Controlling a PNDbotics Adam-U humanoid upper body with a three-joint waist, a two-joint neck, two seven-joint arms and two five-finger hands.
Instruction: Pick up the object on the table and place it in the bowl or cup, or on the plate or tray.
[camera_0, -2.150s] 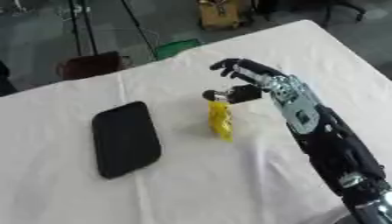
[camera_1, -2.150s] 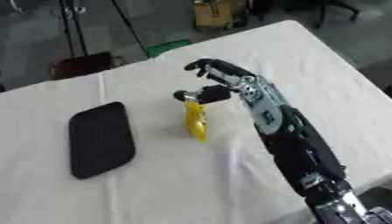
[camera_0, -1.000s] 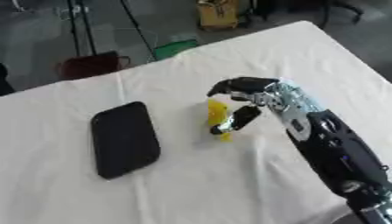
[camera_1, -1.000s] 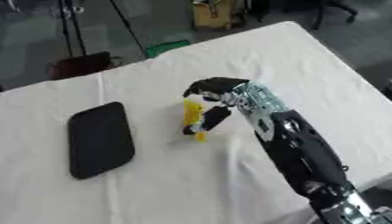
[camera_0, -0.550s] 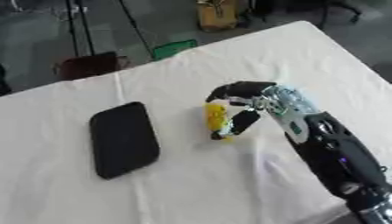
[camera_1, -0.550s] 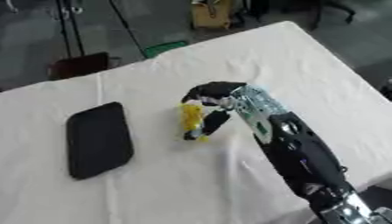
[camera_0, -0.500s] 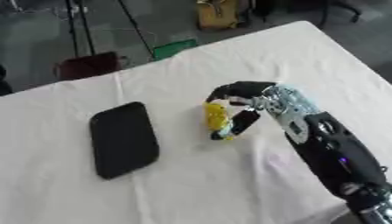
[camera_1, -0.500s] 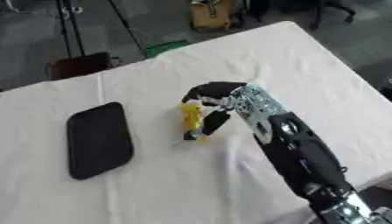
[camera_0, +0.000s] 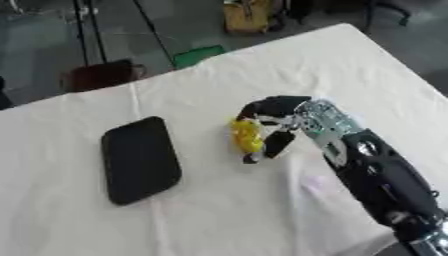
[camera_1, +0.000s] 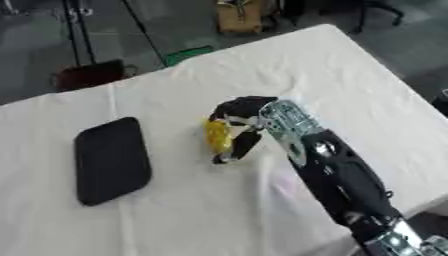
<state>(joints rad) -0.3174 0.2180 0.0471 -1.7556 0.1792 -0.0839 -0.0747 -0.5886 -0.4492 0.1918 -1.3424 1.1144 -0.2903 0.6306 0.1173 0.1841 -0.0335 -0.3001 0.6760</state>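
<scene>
**Fingers down on the yellow piece — now comes the risky part**

Down it has come: two seconds back the right robot hand (camera_0: 284, 122) hung open above the yellow object (camera_0: 246, 135), and now its fingers are curled right over it, thumb tucked in on the near side. The yellow object sits on the white desk (camera_0: 210, 210), roughly mid-cloth, pinched on its right flank, its left face bare and showing. Whether it has left the cloth at all, I cannot tell from either eye.

Off to the left, well apart, lies the black tray (camera_0: 138, 159), flat and dark, and that looks like the only landing spot on offer. No left robot hand in either view.

So what can spoil this? Judging by the look of it, the hold sits toward one side of the piece, not around its middle. Lift on that and it could pivot out between the fingers and drop. The cloth is another worry: a fingertip low against the fabric could snag it and drag the wrinkles along. Then there's the carry, a long sideways trip to the tray; any slip there and the piece lands short. And the tray looks shallow, so a drop from height might bounce it straight off.
</scene>
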